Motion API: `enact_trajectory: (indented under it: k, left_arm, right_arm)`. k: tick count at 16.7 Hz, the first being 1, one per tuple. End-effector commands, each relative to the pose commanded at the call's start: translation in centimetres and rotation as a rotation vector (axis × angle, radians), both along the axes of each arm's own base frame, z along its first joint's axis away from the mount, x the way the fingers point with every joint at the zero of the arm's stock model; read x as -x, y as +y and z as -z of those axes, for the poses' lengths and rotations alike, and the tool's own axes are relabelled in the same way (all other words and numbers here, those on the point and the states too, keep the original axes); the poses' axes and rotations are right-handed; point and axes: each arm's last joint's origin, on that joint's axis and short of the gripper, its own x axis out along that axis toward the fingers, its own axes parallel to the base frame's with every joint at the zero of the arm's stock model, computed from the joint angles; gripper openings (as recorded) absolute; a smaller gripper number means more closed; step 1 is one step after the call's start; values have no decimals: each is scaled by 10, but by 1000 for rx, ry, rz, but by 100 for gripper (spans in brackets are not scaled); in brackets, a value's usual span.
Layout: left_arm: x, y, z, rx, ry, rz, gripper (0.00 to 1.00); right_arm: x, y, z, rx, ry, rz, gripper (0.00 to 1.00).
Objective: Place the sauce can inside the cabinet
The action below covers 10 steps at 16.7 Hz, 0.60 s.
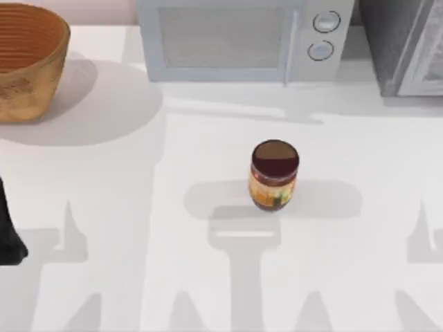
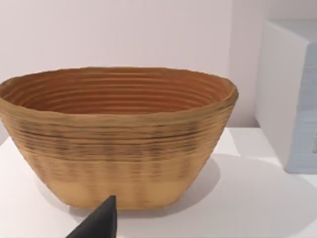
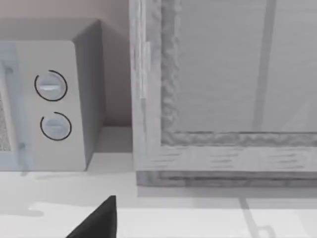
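The sauce can stands upright at the centre of the table, untouched. The cabinet sits at its two o'clock (beside the microwave). The left arm is parked at nine o'clock; I cannot tell either claw's state.

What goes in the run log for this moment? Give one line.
sauce can: upright, mid-table, untouched | cabinet: door shut, top view's back right | left arm: parked at left edge
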Motion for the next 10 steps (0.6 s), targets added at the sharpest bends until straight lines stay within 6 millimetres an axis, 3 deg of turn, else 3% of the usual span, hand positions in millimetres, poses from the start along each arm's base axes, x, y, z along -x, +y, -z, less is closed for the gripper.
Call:
enact_trajectory:
  k: [5, 10]
  left_arm:
    - [0, 0, 0, 0, 0, 0, 100]
    - [0, 0, 0, 0, 0, 0, 100]
  right_arm:
    - [-1, 2, -7, 10, -5, -46, 100]
    - [-12, 12, -38, 64, -22, -246, 100]
